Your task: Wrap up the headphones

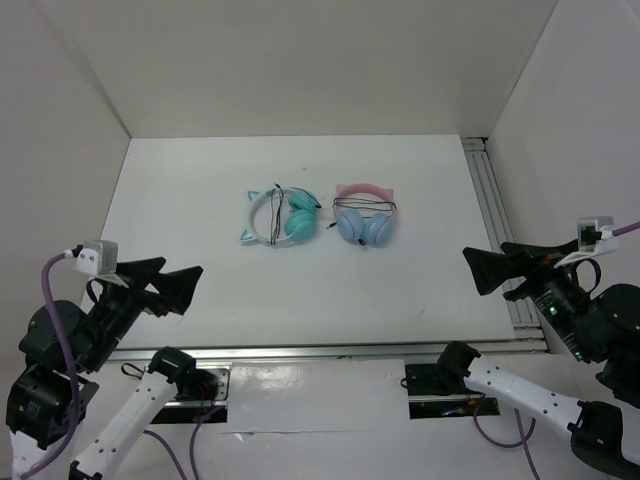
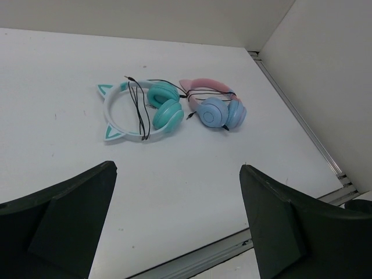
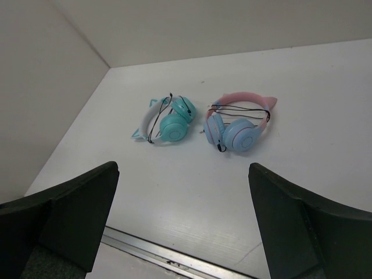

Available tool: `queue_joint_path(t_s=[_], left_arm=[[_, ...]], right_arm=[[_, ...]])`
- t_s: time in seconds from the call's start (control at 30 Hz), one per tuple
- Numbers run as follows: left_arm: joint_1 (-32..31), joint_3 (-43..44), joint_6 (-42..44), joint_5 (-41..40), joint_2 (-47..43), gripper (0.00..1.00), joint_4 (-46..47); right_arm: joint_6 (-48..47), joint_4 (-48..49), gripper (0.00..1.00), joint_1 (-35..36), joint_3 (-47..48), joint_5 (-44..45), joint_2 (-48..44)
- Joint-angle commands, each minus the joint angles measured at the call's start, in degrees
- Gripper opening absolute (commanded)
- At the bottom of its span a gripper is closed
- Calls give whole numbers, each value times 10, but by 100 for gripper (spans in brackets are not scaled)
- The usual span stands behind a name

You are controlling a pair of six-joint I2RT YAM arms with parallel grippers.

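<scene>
1. Lying flat near the middle of the tabletop (image 1: 180, 190), the teal headphones (image 1: 272, 216) have their cat ears to the left and both cups folded together at the right of the band
2. Their thin black cable (image 2: 139, 110) crosses the white headband in a few strands, and the plug end pokes out past the top of the band; I cannot tell whether those strands are snug or only draped
3. A pink-banded pair (image 1: 365, 214) sits just beside them on the right, close but apart, with its own cable across the band
4. The left claw (image 1: 172, 276) hangs released at the near left, fingers spread wide and holding nothing, well apart from the headphones
5. The right claw (image 1: 474, 270) is likewise released and empty at the near right, near the metal rail (image 1: 497, 230)
6. Judged from this, no grasp is in hand: either the approach has not begun, or the winding is done and the arms stand clear; the loose plug end suggests some tidying is left
7. A next move would call for one claw to pin the band or cups while the other pinches the thin cable low against the tabletop, keeping off the neighbouring pair
</scene>
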Motion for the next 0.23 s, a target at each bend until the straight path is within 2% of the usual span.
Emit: queue_joint_path(t_s=[0.0, 0.2], left_arm=[[1, -4, -1, -5, 11, 100, 19], [1, -16, -1, -5, 16, 100, 31]], right_arm=[[4, -8, 100, 4, 11, 9, 1], [4, -8, 100, 4, 11, 14, 2]])
